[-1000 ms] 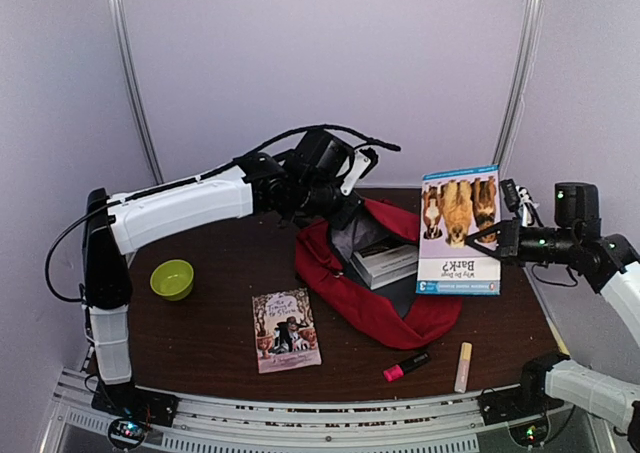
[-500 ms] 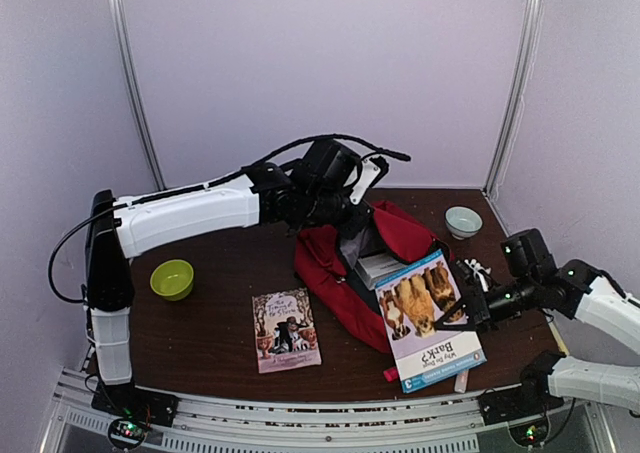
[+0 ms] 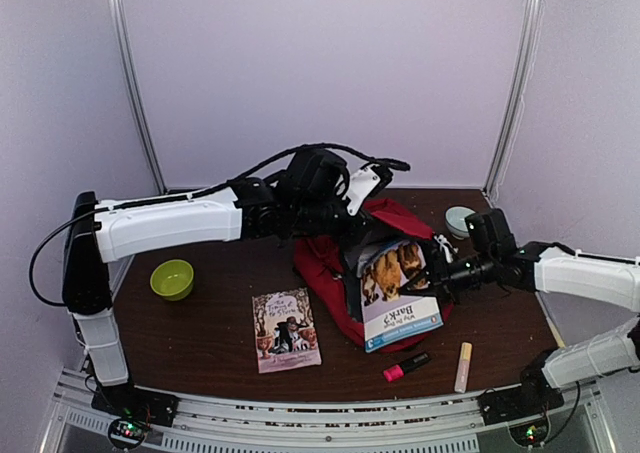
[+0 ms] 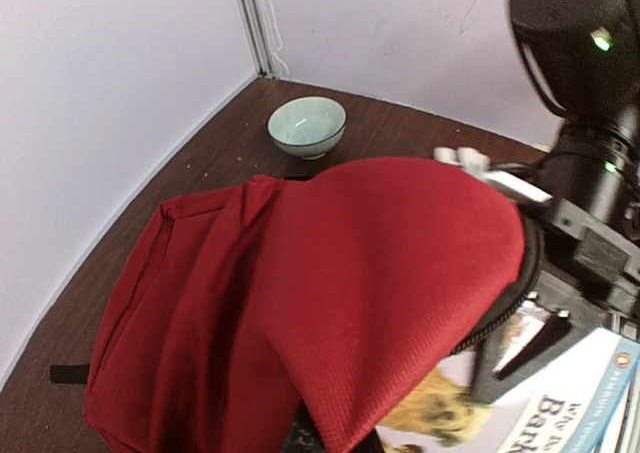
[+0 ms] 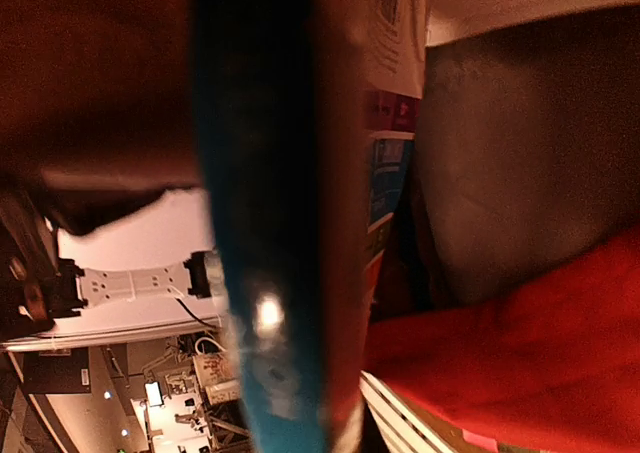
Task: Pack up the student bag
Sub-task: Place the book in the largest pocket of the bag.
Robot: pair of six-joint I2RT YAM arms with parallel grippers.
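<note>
**Item 1, bag** [image 3: 318,269]. Red and soft, it lies on the dark table [image 3: 210,343] directly beneath my left gripper [image 3: 344,235] and just ahead of my right gripper [image 3: 438,278]. The flap is lifted clear of the body, with the mouth facing the right fingers. In the left wrist view the red cloth bunches up towards my fingers, which hardly show. I read them as clenched on the flap, propping the mouth open.

**Item 2, dog book** [image 3: 395,291]. The right fingers are clamped on its edge. The cover is tilted, its leading end is tucked just under the raised flap, and its trailing end hangs over the near lip. The right wrist view shows the book's blue edge against the lens, with dark lining and red cloth beyond.

**Step in hand, as I judge it:** feeding this book into the bag.
- Left: hold the flap high and steady so the zip edge cannot catch the cover.
- Right: push along the book's length at a low angle, flat to the lining.
- The bag is soft and may slide or fold, so go slowly.
- Let go only once most of the cover is past the lip.

**Item 3, remainder.**
- A second book [image 3: 286,330] lies flat, well left of the right fingers.
- A pink marker [image 3: 406,366] and a cream marker [image 3: 464,366] lie nearer the bases than the right fingers.
- A green bowl [image 3: 173,279] sits well left of the left fingers.
- A pale bowl [image 3: 461,219] sits just behind the right fingers.
</note>
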